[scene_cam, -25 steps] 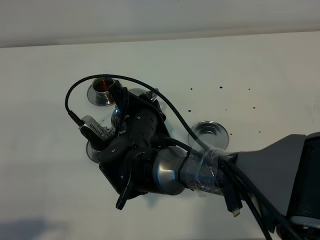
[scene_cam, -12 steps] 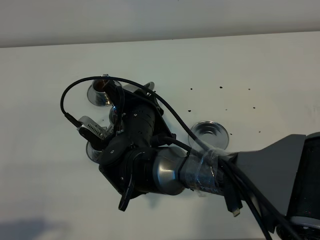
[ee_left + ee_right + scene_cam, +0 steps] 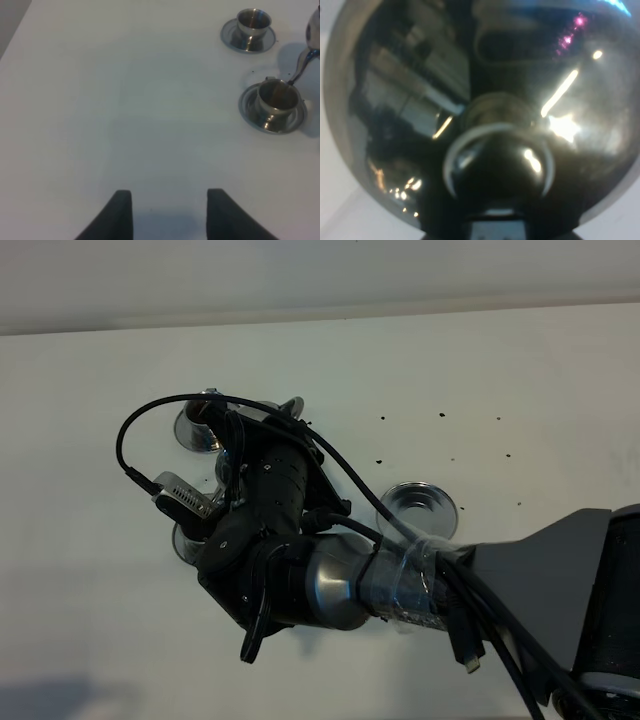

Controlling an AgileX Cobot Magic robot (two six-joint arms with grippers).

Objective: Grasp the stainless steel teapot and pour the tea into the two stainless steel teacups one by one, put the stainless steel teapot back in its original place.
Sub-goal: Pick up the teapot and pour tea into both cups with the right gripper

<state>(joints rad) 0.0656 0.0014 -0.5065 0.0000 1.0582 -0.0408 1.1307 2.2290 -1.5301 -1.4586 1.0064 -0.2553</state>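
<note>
Evidently the right end effector point(image 3: 262, 445) is clamped on the teapot point(image 3: 480, 115), which is tilted so its spout point(image 3: 298, 67) points down into the near cup point(image 3: 276, 100). The far cup point(image 3: 253, 22) sits just beyond, at upper right of the left wrist view. Left end effector point(image 3: 170, 212) idles with fingers apart, well off over bare desk point(image 3: 125, 100).

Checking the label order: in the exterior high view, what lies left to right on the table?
Cup with tea → right arm's wrist, hiding the teapot → bare saucer.
</note>
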